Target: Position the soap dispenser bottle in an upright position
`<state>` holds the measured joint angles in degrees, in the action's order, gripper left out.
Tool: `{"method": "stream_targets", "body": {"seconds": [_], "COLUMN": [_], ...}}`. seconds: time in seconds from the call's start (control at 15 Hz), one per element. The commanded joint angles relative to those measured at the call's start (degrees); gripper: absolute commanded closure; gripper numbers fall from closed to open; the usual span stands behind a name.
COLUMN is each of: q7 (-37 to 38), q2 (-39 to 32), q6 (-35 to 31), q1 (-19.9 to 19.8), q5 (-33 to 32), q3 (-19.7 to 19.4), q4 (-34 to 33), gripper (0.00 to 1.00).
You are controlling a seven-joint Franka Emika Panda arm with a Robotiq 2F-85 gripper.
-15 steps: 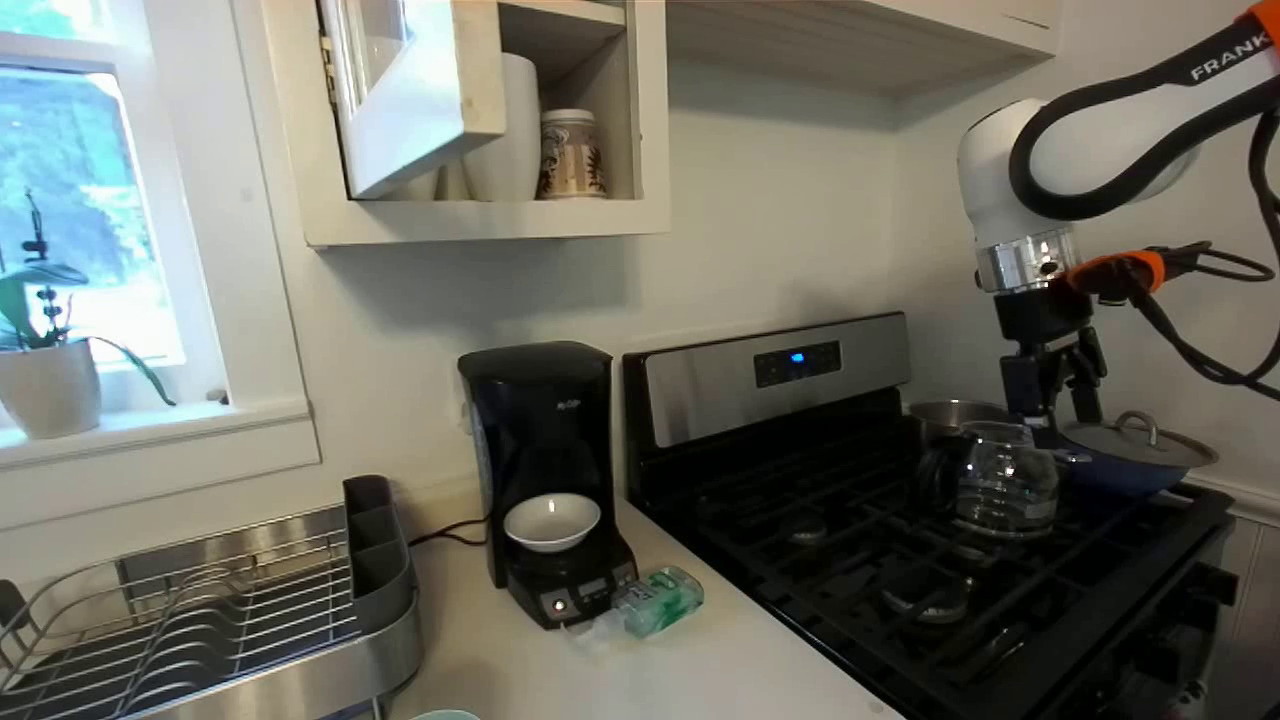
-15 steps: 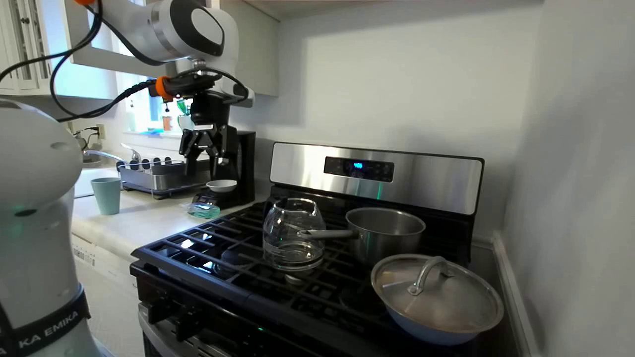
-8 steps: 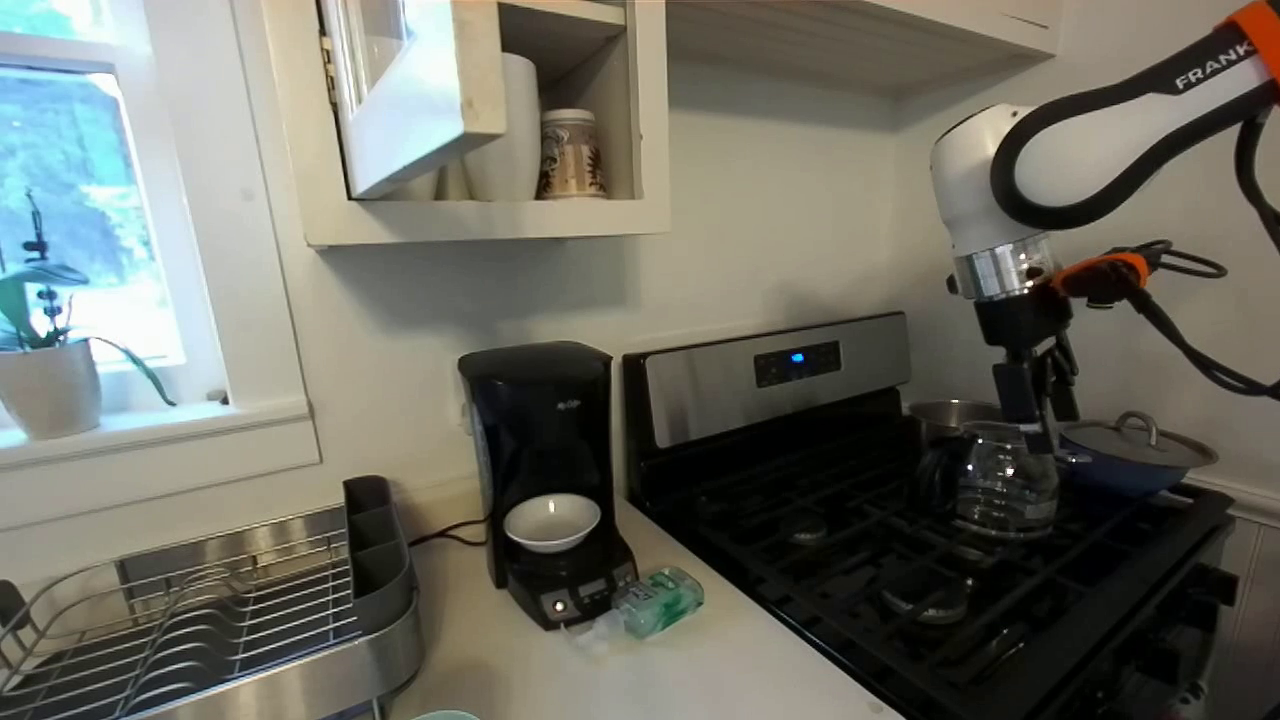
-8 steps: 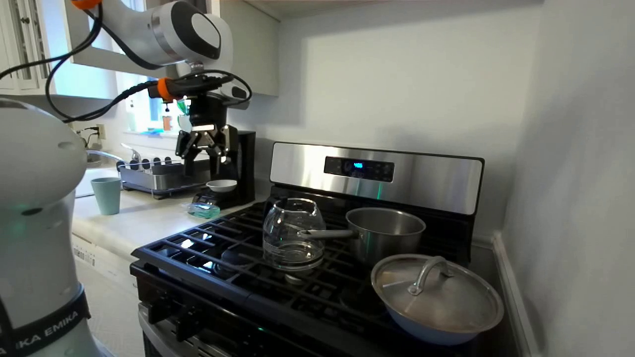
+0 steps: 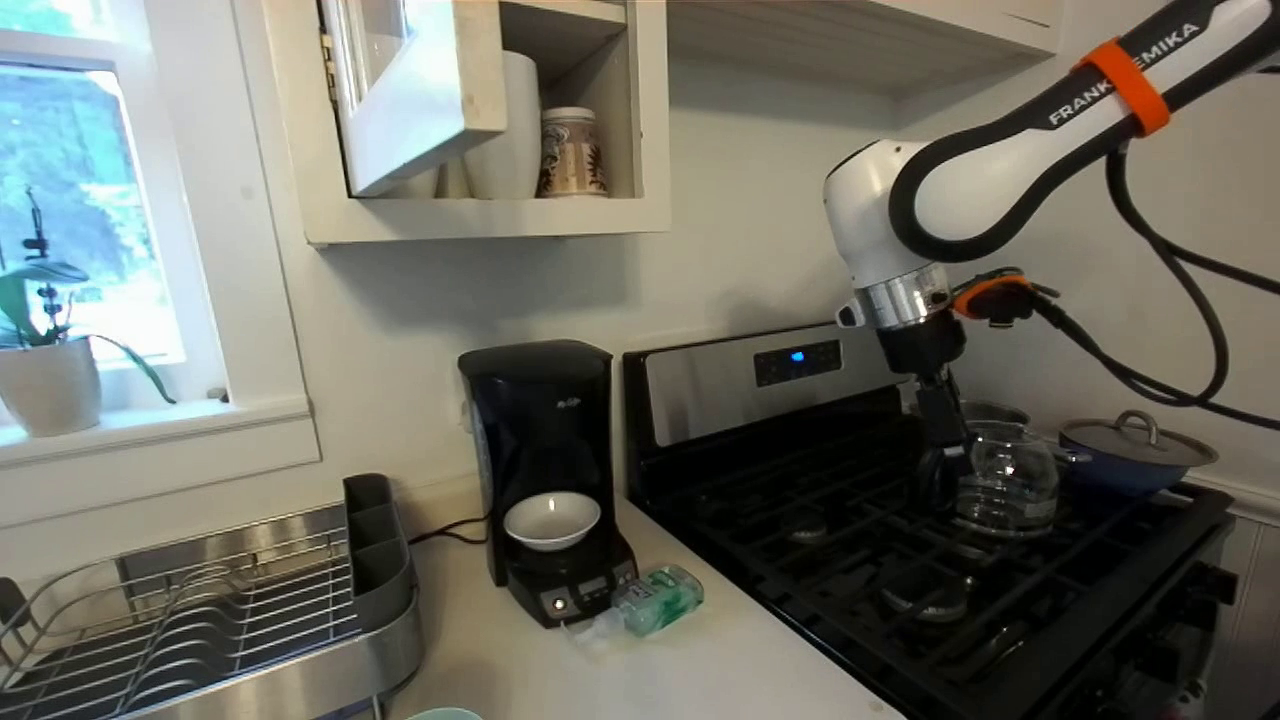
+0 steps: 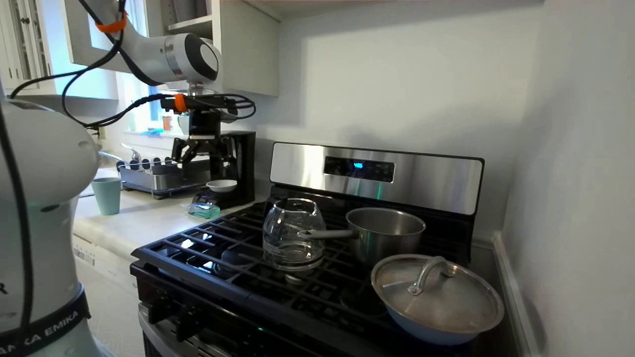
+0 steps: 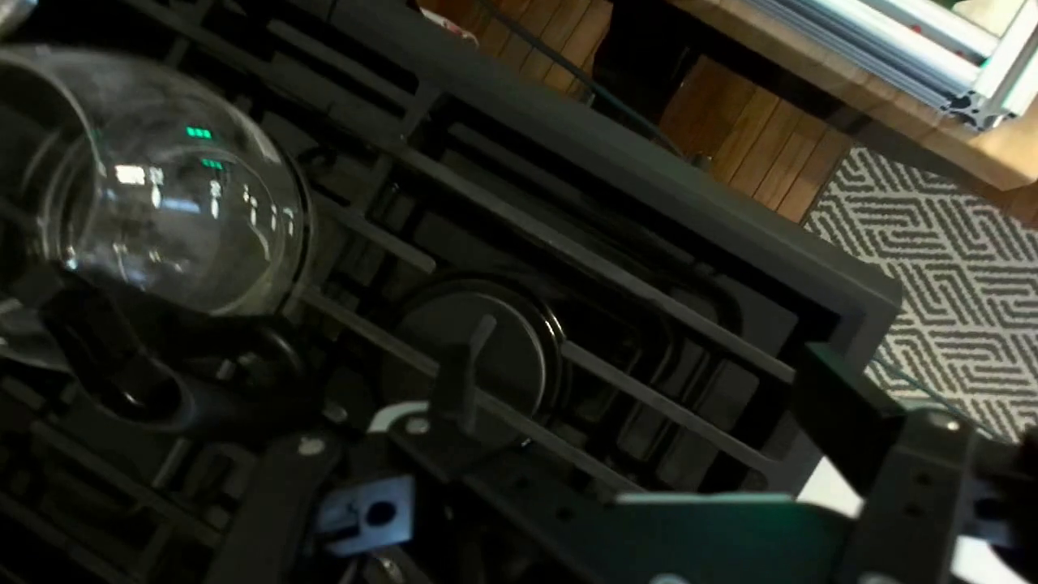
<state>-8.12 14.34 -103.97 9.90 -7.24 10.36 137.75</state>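
The soap dispenser bottle is small and translucent green. It lies on its side on the counter in front of the coffee maker, its pale pump end toward the coffee maker's front. It also shows in an exterior view; it is out of the wrist view. My gripper is open and empty, pointing down above the stove, to the right of the bottle in an exterior view. In the wrist view the gripper has its fingers wide apart over the burner grates, with nothing between them.
A glass carafe stands on the stove close to the gripper, its black handle near one finger. The black coffee maker holds a white bowl. A dish rack, saucepan, lidded pan and mug stand around.
The arm has moved left and lower in an exterior view, over the stove toward the counter side, and its gripper has turned somewhat. The bottle has not moved.
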Motion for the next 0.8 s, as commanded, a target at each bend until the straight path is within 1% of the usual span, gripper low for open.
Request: {"method": "stream_targets", "body": {"seconds": [0.0,0.2,0.4,0.47,0.73], "q7": [-4.7,-7.1,-10.5,-7.9,-9.5], "q2": [-9.4,-14.5,-16.5,-14.7,-16.0], "q6": [-0.2,0.0,-0.5,-0.8,-0.8], "q1": [2.4,3.9,5.3,4.6,5.2], "q5": [-3.6,-8.5,-13.6,-10.4,-12.2], "q3": [2.0,3.9,5.3,4.6,5.2], "q4": [-7.3,-11.8,-14.4,-11.8,-13.6], "gripper": [0.00,0.00,0.00,0.00,0.00]}}
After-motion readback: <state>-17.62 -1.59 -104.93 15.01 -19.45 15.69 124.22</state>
